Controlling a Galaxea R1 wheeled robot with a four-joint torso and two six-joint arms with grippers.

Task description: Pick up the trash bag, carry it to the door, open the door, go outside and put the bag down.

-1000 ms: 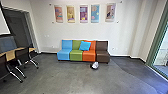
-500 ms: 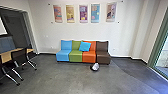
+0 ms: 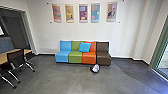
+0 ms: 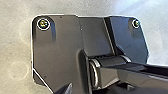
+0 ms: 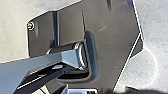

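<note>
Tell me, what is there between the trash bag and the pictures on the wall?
The head view shows the sofa between the trash bag and the pictures, with a blue cushion on it and white wall above its back.

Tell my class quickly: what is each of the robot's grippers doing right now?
Left gripper: open or closed, it cannot be told.
Right gripper: cannot be told either.
What looks like the trash bag is on the floor, in neither.
</note>
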